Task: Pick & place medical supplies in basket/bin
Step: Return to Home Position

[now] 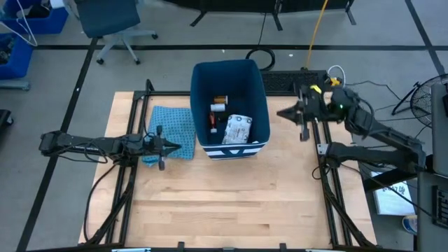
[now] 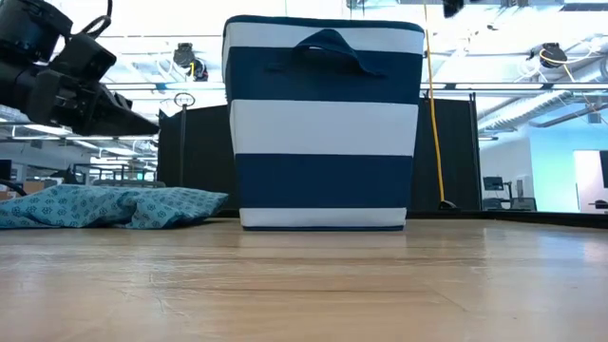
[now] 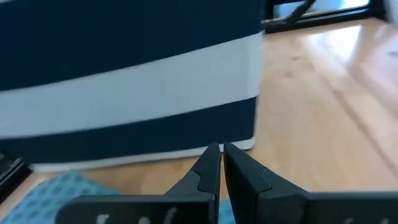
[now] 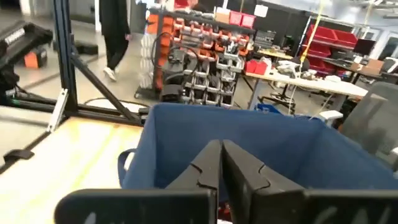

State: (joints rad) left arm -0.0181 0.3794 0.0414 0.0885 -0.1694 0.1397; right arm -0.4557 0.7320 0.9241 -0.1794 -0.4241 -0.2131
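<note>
We see a wooden desk [image 1: 224, 203] in a workshop. The blue bin [image 1: 227, 64] holds the medical supplies [image 1: 236, 129]. Left of the bin are a cloth [image 1: 173, 122] and the left claw [image 1: 176, 146]. Right of it is the right claw [image 1: 283, 112]. Both claws are pressed together.

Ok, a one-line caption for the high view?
In the blue bin lie a packet and bottle; left gripper shut above the light blue cloth, right gripper shut beside the bin.
</note>
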